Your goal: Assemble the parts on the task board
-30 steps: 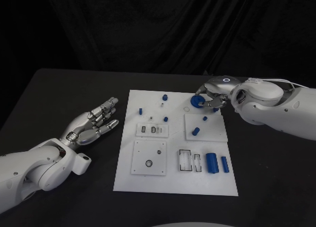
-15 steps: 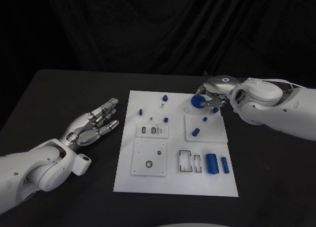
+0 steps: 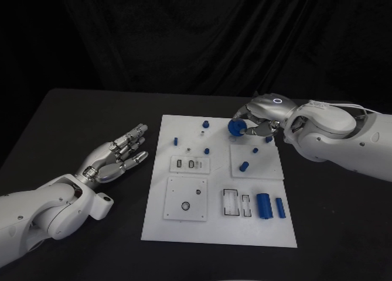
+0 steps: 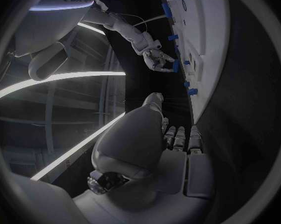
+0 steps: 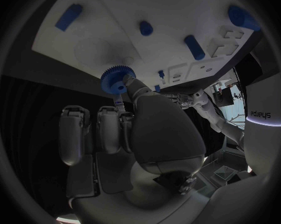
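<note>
The white task board (image 3: 214, 219) lies mid-table with small blue parts on it. My right hand (image 3: 255, 122) hovers over the board's far right corner and pinches a blue toothed gear (image 3: 236, 128). In the right wrist view the gear (image 5: 118, 79) sits at the fingertips, just off the board (image 5: 115, 15). Blue pegs (image 3: 244, 166) stand in the raised square plate below the hand. My left hand (image 3: 118, 155) hovers open over the table left of the board, holding nothing. The left wrist view shows the left hand (image 4: 153, 139), with the right hand (image 4: 158, 58) and the gear far off.
Blue cylinders (image 3: 263, 205) lie beside the empty slots at the board's near right. Small blue pegs (image 3: 174, 140) stand on the far part of the board, one (image 3: 206, 123) close to the gear. The black table (image 3: 69, 123) spreads around the board.
My right hand has carried the gear slightly to the left over the board's far edge. The left hand has stayed where it was.
</note>
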